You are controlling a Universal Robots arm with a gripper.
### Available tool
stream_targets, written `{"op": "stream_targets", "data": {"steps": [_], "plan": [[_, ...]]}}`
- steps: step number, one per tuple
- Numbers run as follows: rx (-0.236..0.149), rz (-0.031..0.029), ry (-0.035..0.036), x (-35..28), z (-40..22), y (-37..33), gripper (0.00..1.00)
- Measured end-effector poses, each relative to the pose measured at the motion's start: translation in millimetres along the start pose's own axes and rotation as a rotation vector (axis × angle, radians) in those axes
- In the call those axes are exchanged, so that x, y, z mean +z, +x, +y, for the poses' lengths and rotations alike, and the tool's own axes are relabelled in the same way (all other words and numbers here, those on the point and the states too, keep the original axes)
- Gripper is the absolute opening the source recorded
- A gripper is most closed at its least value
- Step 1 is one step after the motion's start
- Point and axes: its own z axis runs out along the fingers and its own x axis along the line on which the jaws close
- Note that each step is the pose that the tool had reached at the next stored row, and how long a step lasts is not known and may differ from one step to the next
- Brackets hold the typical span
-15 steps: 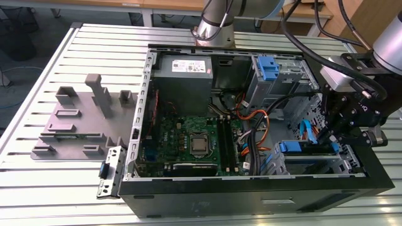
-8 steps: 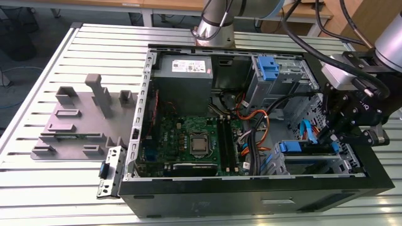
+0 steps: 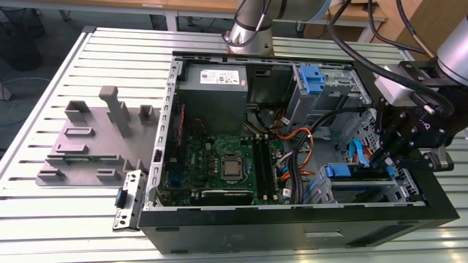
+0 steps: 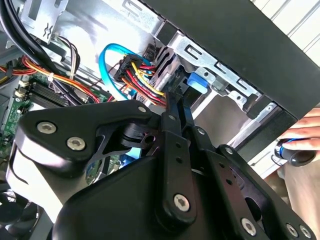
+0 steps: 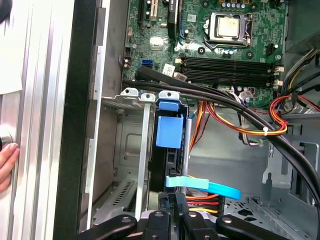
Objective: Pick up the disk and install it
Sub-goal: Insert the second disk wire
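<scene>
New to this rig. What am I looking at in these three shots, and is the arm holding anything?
One robot arm works over an opened computer case lying on a slatted metal table. The exterior view looks down from off the arm; both wrist views ride near its hand. The black hand reaches into the drive cage at the exterior view's right. There the disk, with blue side rails, sits upright in its slot, cables plugged in. Whether the hand grips it cannot be told. A grey fixture plate lies beside the case. A person's hand rests outside the case.
</scene>
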Motion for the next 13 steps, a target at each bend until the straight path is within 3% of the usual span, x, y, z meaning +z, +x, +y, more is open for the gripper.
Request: {"op": "stream_targets", "data": {"steps": [13], "plan": [[0.012, -0.0003, -0.0004, 3.3, -0.1, -0.1, 0.16]]}}
